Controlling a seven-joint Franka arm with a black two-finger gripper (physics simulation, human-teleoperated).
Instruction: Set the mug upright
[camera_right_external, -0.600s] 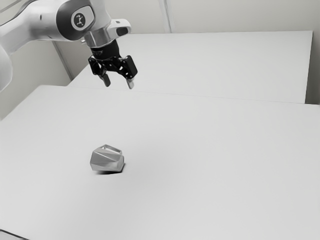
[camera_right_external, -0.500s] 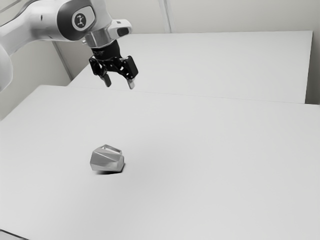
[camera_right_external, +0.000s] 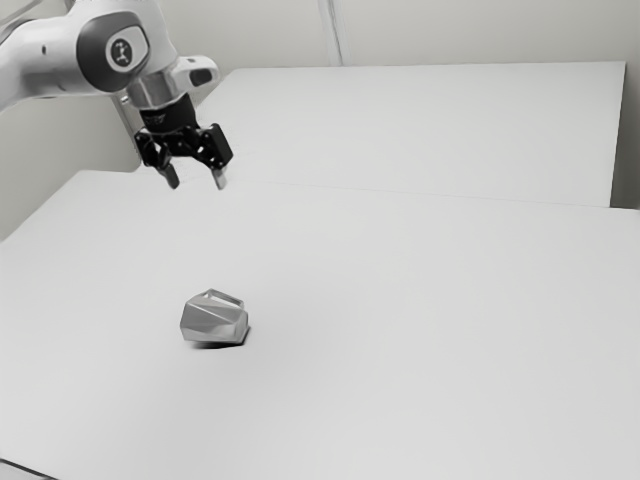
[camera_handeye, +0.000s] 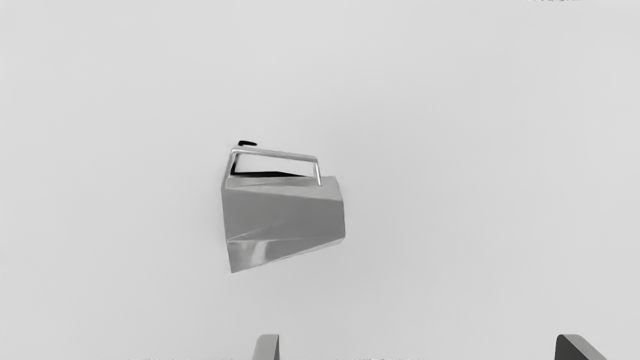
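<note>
Grey mug (camera_handeye: 285, 215) lies on its side.

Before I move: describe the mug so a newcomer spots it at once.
On the big white table, below the open black pincer in the exterior view, lies the mug, on its side. Its grey, faceted, tapering body and angular loop handle set it apart from the smooth table.

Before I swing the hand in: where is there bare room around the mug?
Bare table runs from the mug to the exterior view's right edge, and below the mug to the bottom edge. The only crowding is the mug itself, handle included.
</note>
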